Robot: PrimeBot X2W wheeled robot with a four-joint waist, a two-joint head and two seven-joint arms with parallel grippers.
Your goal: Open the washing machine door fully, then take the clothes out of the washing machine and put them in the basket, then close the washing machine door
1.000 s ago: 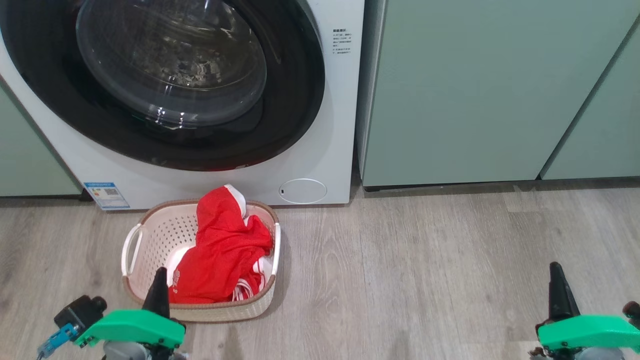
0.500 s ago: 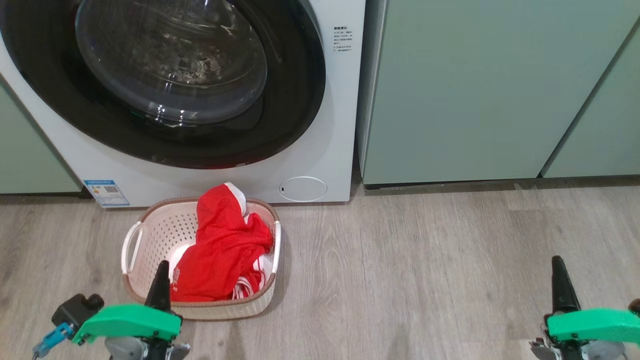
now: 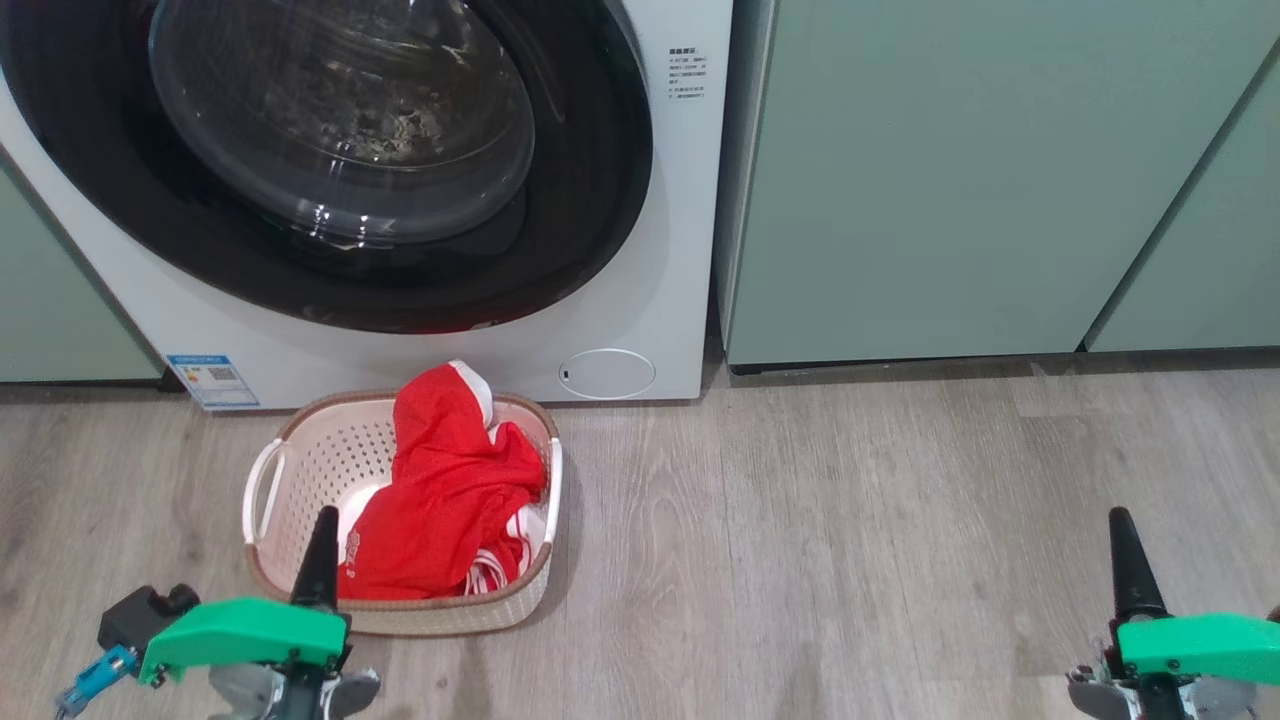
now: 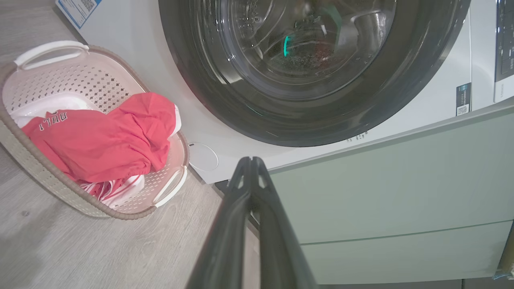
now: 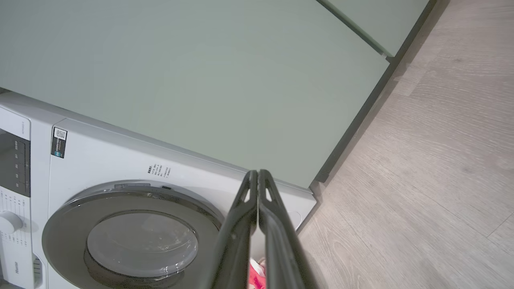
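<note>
All three steps look done. The washing machine door (image 3: 340,160) sits shut on the washing machine (image 3: 660,250). The clothes (image 3: 440,500) lie heaped in the basket (image 3: 310,470) on the floor (image 3: 850,520), just in front of the machine at the near left. The left hand (image 3: 324,530) and right hand (image 3: 1125,530) are both clenched, grasping nothing. I judge nothing is left to do.

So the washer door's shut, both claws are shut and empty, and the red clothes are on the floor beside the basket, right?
Not quite. The head view shows the clothes inside the basket, not on the floor beside it. The rest holds: washing machine door shut, left claw and right claw shut and empty.
</note>
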